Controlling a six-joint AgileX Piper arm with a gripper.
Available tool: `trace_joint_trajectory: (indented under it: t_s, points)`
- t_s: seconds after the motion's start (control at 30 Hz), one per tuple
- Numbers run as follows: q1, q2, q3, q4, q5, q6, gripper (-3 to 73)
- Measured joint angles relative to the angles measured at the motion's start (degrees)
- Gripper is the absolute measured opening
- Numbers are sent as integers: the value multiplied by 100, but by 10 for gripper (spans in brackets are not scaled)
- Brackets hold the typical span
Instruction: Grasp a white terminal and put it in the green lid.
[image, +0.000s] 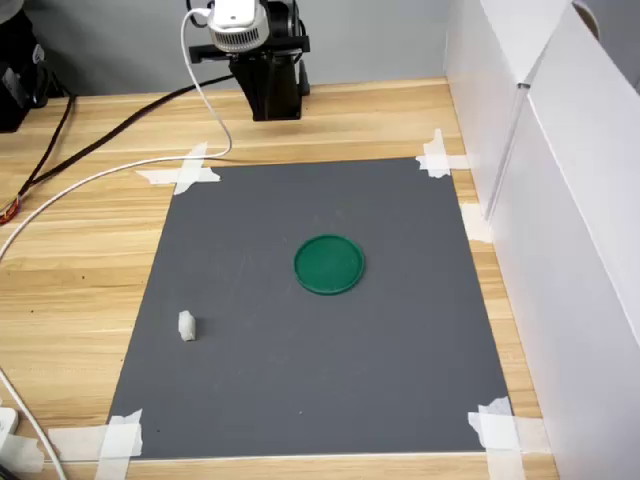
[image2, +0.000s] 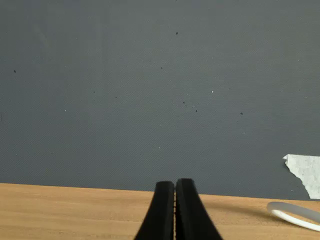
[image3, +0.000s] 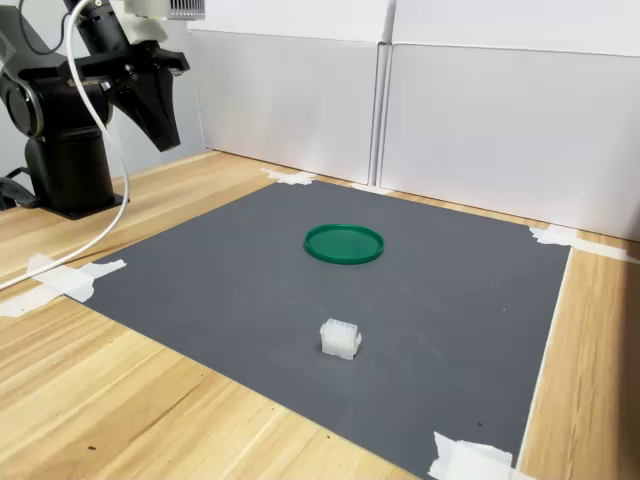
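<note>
The green lid (image: 329, 264) lies flat near the middle of the grey mat (image: 300, 380); the second exterior view shows the lid (image3: 344, 243) empty. The white terminal (image: 186, 325) sits on the mat near the first exterior view's left edge, well apart from the lid, and in the second exterior view the terminal (image3: 340, 338) stands nearer the camera than the lid. My gripper (image: 278, 112) hangs raised over the wood behind the mat's far edge, far from both. In the wrist view the gripper (image2: 175, 200) is shut with its black fingers pressed together and nothing between them.
White tape strips (image: 180, 172) hold down the mat's corners. A white cable (image: 110, 175) and dark cables run across the wooden table at the first exterior view's left. White panels (image: 560, 200) wall off the first exterior view's right side. The arm's base (image3: 60, 150) stands at the second exterior view's left.
</note>
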Motion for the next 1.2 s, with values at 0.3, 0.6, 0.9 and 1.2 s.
trace_joint_trajectory:
  t_s: [0.3,0.6,0.9,1.2]
  points:
    - [0,0,0,-6,-692,0,-17]
    - [0,0,0,-125,-1619,0,-17]
    - [0,0,0,-136,-1624,-5,-17]
    - [0,0,0,-141,-1667,-5,-17]
